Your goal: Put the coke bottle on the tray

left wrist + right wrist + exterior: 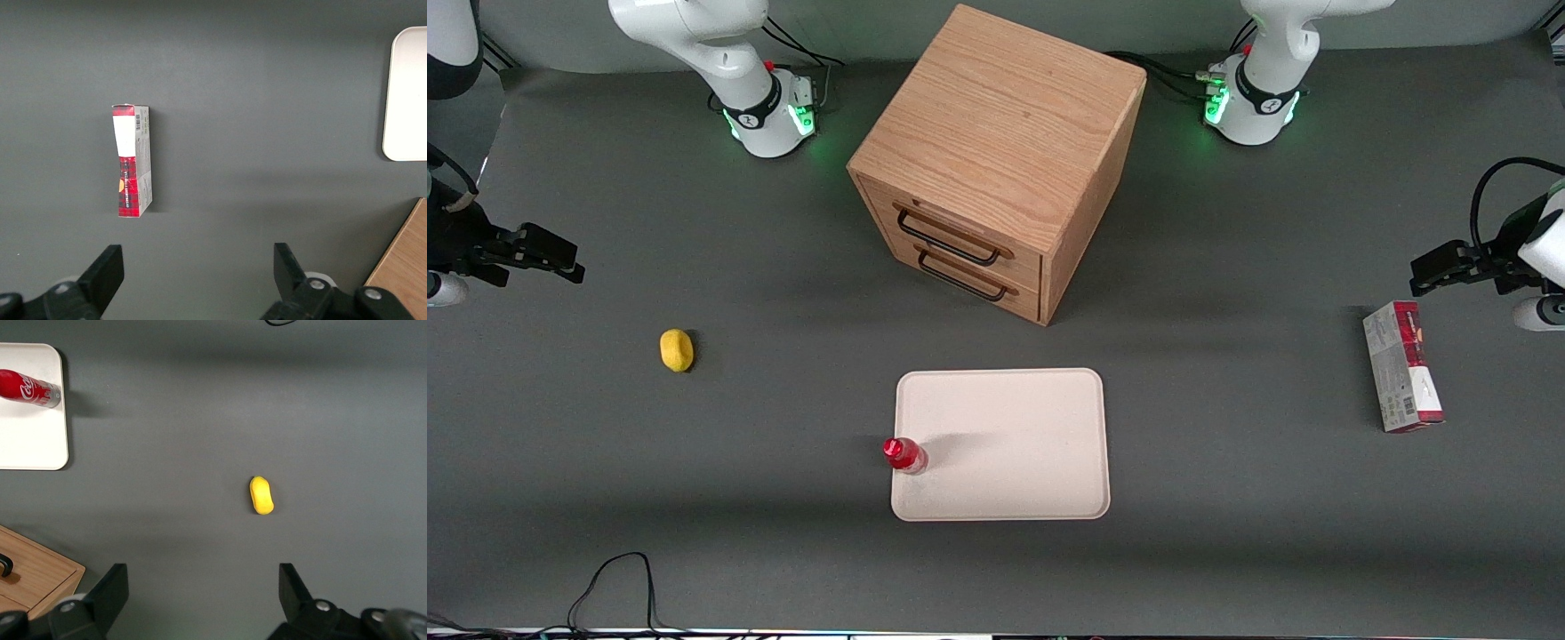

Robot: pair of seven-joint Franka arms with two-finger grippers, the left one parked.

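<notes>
As claw (200,600) gapes, coke bottle (904,454) on tray (1014,444).

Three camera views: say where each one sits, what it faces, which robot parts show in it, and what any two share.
Front view: high, facing both arm bases; shows the wooden drawer cabinet, tray, upright coke bottle, lemon, carton and the right arm's hand, open, above the table's working-arm end.
Right wrist view: looks down past its open fingers at lemon, bottle, tray corner.
Left wrist view: looks down past the parked arm's fingers at carton, tray edge.
Shared: the tray shows in all three.
</notes>
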